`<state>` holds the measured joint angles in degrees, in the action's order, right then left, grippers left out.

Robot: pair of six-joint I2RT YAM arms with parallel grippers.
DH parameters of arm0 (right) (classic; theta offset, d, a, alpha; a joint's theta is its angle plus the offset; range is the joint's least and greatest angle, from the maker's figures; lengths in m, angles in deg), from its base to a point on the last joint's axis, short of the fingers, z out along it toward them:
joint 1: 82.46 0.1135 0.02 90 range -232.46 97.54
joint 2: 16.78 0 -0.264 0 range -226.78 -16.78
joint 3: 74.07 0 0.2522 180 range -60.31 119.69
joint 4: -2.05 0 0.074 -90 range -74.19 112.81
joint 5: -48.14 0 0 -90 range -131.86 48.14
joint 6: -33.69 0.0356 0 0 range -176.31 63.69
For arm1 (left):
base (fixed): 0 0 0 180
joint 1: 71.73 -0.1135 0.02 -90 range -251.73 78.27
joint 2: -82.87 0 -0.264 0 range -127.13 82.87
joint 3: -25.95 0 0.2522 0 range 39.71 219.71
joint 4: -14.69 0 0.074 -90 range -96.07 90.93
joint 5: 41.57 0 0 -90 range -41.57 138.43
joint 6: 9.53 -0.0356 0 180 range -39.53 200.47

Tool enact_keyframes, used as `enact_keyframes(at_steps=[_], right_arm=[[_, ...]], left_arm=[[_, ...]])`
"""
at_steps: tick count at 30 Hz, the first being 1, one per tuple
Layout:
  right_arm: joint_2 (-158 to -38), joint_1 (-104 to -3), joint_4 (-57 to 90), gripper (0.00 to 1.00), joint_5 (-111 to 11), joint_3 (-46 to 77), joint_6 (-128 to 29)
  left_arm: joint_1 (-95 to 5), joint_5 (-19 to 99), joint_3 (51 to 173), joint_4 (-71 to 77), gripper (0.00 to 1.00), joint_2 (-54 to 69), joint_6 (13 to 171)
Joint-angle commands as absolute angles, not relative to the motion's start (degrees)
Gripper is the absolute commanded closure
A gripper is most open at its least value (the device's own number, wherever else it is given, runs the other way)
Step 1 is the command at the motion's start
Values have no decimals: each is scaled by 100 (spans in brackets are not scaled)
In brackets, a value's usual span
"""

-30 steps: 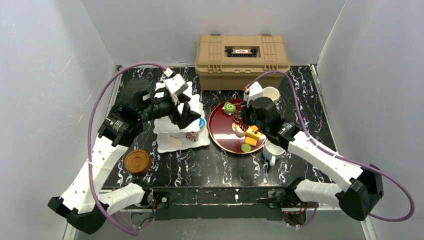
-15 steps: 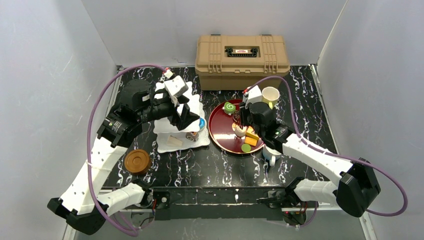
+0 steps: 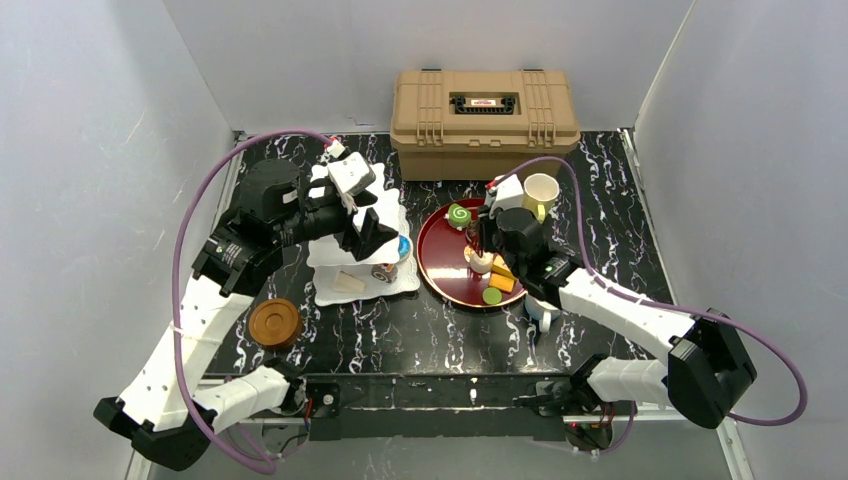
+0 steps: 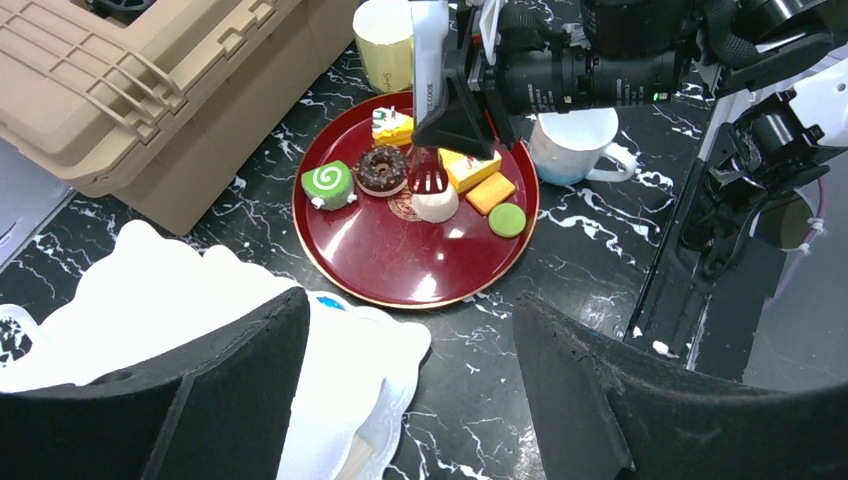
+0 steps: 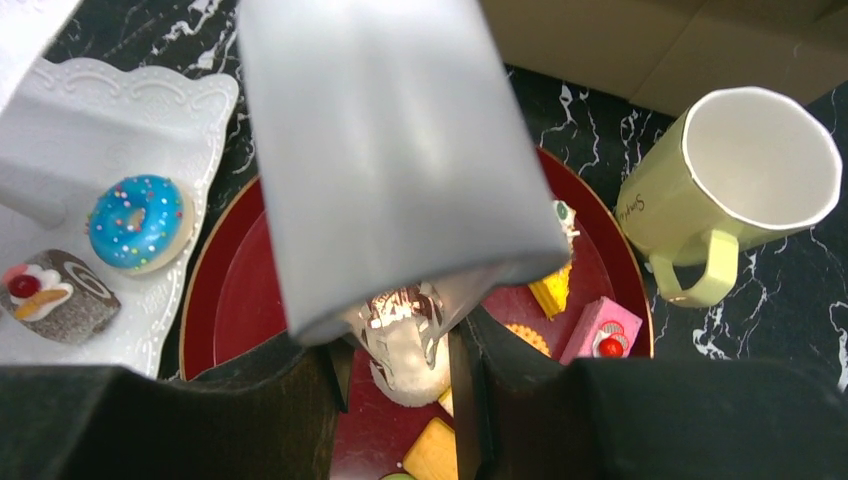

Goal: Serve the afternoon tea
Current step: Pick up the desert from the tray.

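Right end effector (image 5: 400, 345) is down over the dark red tray (image 4: 390, 265) at the centre of the top view, fingers clamped on a slotted serving utensil with a light grey handle. Left end effector (image 3: 377, 235) hovers, jaws wide apart, above the white tiered stand (image 3: 322, 252), left of centre. On the table (image 3: 600, 200), the tan case (image 3: 485, 120) sits at top centre. Cream-yellow mug (image 3: 541, 190) stands by the tray's upper right, white mug (image 4: 575, 150) by its lower right. Brown coasters (image 3: 275, 323) sit lower left. Blue donut (image 5: 135, 222) lies on the stand, green roll (image 4: 327, 183) on the tray.
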<state>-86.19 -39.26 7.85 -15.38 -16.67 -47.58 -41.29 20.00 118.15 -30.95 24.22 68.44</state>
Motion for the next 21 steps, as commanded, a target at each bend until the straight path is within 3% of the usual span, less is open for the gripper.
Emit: enact_keyframes(at_steps=[1,10,21], right_arm=[[-8571,-3931,353,56,-1381,-1798,-4683],[-8535,-3931,129,47,-1250,-2005,-4715],[-8660,-3931,-113,45,-1207,-2100,-4864]], left_arm=[[-4132,2014,12008,-3186,28,2535,6765],[-4132,2017,12072,-3185,28,2513,6780],[-4132,2009,12118,-3177,27,2498,6784]])
